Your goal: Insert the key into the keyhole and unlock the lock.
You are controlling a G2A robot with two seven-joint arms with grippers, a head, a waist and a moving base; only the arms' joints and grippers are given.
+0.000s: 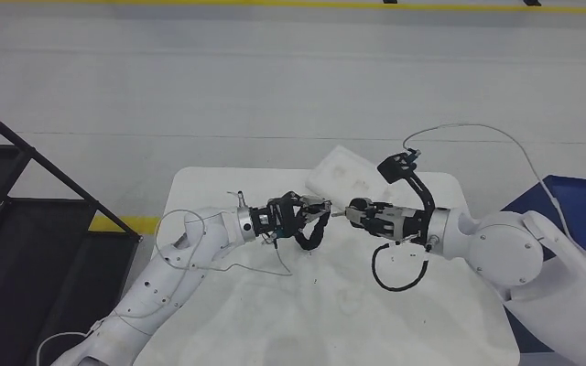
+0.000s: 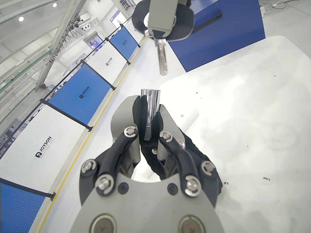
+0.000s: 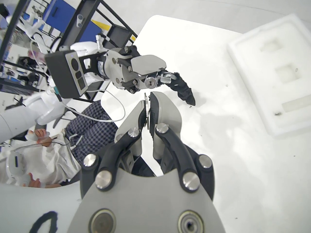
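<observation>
The key (image 2: 162, 59) is pinched by its bow in the right gripper (image 2: 160, 36), whose fingers are closed down to the thickness of the flat metal, the blade sticking out bare beyond them. It hangs in the air over the far half of the desk (image 1: 275, 311), just beside the white foam tray (image 3: 279, 78) that lies at the far edge.

Facing it is the chrome padlock (image 2: 151, 107), clamped across its round body by the left gripper (image 2: 148, 113), with its fingers drawn in snug on both sides. The keyhole (image 3: 151, 82) end is turned toward the key.

The blade's tip sits near the keyhole face but apart from it, so insertion is not yet begun. The key's long axis runs roughly parallel to the padlock's body, though the tip looks offset a little to one side of the keyhole. I judge the right arm must shift sideways to centre the tip, then push along that axis. Whether the blade's flat matches the slot I cannot tell.
</observation>
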